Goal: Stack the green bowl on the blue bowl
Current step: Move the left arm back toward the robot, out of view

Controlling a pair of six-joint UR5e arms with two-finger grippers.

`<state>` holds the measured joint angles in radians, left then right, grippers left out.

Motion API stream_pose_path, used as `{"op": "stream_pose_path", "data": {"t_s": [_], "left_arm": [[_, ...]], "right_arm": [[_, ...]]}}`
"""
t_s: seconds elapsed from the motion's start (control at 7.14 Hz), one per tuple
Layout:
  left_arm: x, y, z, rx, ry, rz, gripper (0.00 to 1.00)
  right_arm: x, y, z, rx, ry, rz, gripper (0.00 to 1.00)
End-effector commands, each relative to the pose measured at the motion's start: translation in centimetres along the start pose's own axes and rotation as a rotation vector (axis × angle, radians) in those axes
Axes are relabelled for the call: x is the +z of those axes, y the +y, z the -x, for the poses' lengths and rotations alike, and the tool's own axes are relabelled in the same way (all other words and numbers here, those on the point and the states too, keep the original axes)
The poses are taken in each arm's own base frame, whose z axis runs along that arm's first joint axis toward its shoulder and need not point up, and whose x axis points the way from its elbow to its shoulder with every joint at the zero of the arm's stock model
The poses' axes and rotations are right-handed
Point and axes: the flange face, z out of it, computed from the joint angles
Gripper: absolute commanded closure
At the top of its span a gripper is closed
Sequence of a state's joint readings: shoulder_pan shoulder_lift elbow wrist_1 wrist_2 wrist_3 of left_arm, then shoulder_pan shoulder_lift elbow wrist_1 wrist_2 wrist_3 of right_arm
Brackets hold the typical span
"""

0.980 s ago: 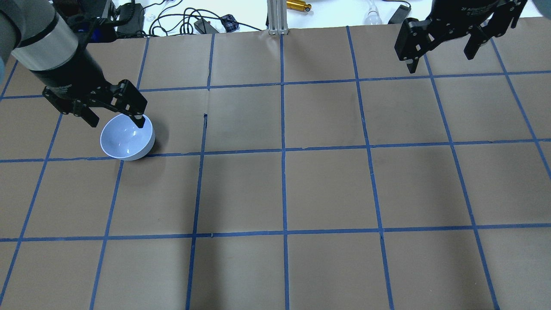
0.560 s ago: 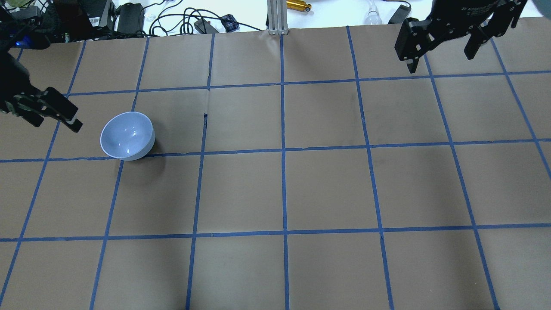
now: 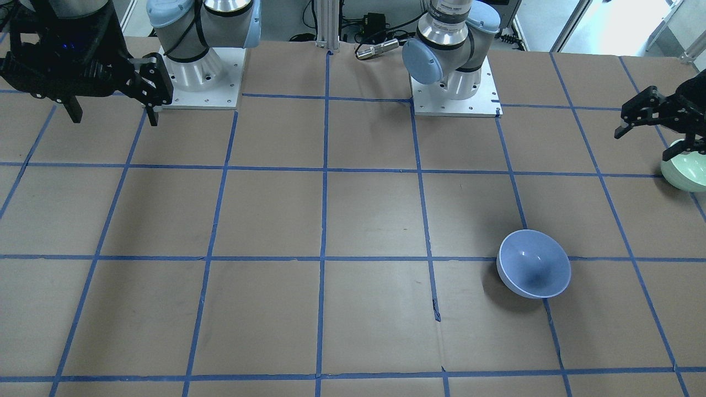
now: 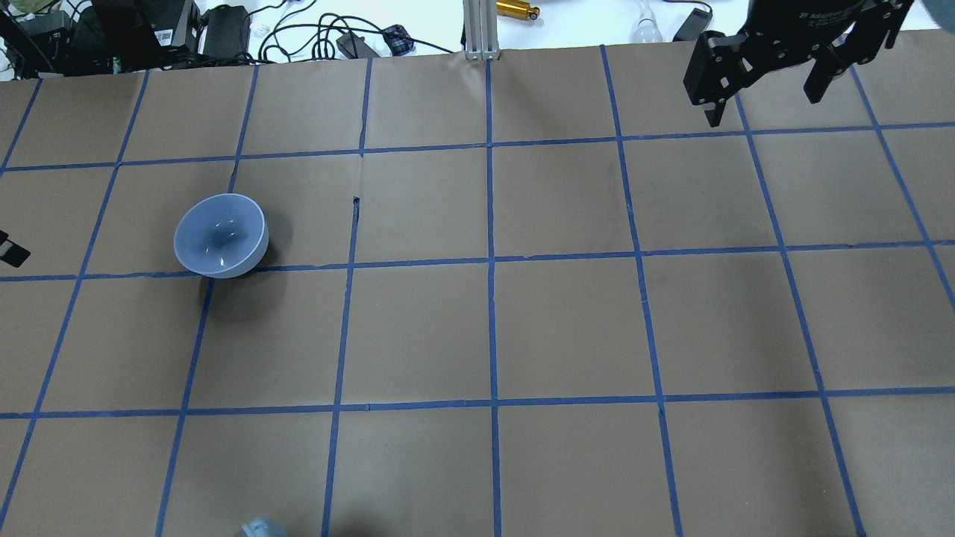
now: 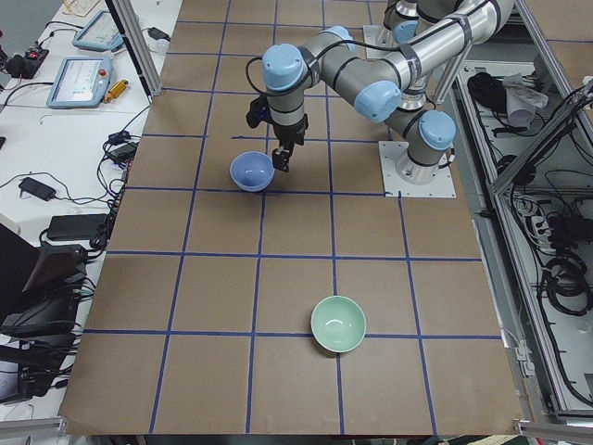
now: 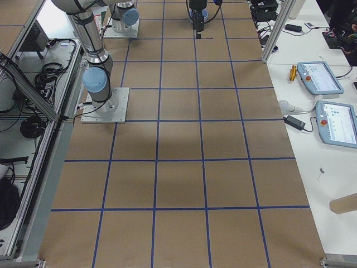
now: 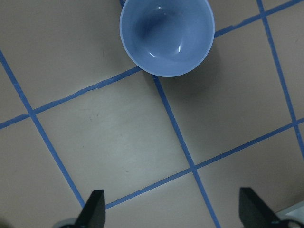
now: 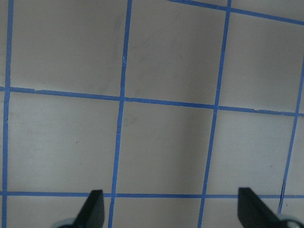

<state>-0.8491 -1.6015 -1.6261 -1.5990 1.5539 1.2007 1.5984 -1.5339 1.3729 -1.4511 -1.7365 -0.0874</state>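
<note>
The blue bowl (image 4: 221, 236) stands upright and empty on the brown table's left half; it also shows in the front view (image 3: 533, 263), the left view (image 5: 252, 171) and the left wrist view (image 7: 166, 35). The green bowl (image 3: 684, 172) sits at the table's left end, cut off by the front view's right edge; it also shows in the left view (image 5: 338, 323). My left gripper (image 3: 656, 138) is open and empty, high above the table's left half; only one fingertip (image 4: 11, 253) shows overhead. My right gripper (image 4: 768, 82) hangs open and empty over the table's right half.
Blue tape lines mark a grid on the table. Both arm bases (image 3: 201, 71) (image 3: 455, 82) stand at the robot's edge. An aluminium post (image 4: 477, 30) and several cables and boxes (image 4: 224, 30) lie beyond the far edge. Tablets (image 6: 334, 125) rest on a side table.
My left gripper has left the blue bowl's rim and swung left, almost out of the overhead view. The blue bowl stays in place. The right arm has not moved.
</note>
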Motion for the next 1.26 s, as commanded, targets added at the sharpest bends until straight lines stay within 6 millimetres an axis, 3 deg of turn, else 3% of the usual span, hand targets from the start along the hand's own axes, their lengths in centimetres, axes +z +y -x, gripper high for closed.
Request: {"op": "stream_pose_path", "data": {"t_s": [0.0,0.42,1.12], "left_arm": [[2.8,5.7,5.4,0.107,0.001,-0.016,0.00],[7.3,13.8,10.1,0.187,-0.024,0.057,0.00],[11.7,24.3,16.2,0.427,-0.053,0.052,0.00]], "right_arm": [[0.0,0.0,0.0,0.000,0.000,0.000,0.00],[0.0,0.0,0.0,0.000,0.000,0.000,0.00],[0.0,0.0,0.0,0.000,0.000,0.000,0.00]]}}
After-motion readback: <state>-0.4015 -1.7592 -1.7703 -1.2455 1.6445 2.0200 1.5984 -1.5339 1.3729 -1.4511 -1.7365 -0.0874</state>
